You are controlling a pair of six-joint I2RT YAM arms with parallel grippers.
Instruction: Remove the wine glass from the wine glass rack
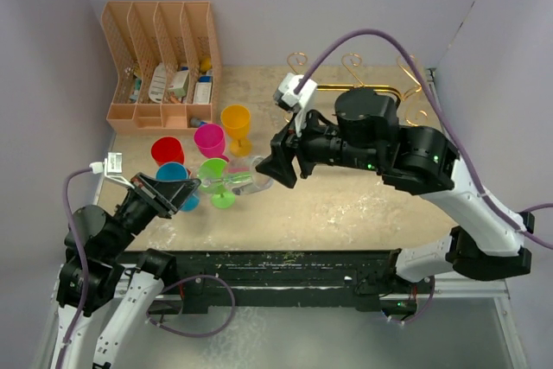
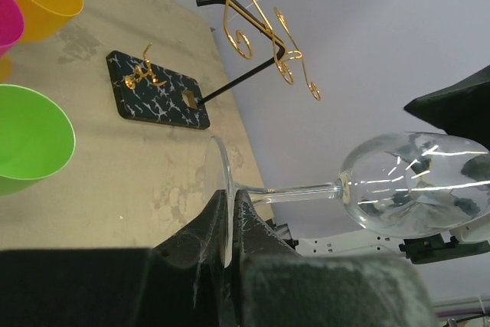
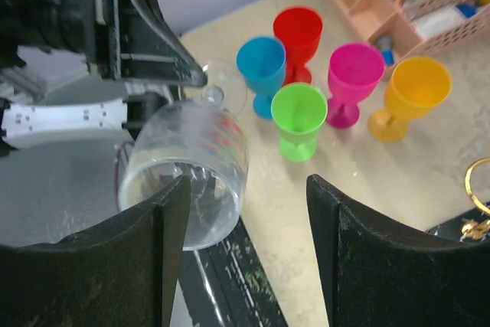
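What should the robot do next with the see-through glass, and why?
Probably take it with the right claw. Its jaws stand wide open at the bowl of the wine glass, gripping nothing, while the left claw pinches the glass's foot, already clear of the wine glass rack.

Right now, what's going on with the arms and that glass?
The left gripper is shut on the foot of the clear wine glass, holding it sideways, clear of the gold wine glass rack, which stands farther back on the table. The right gripper is open at the bowl's mouth, not gripping it.
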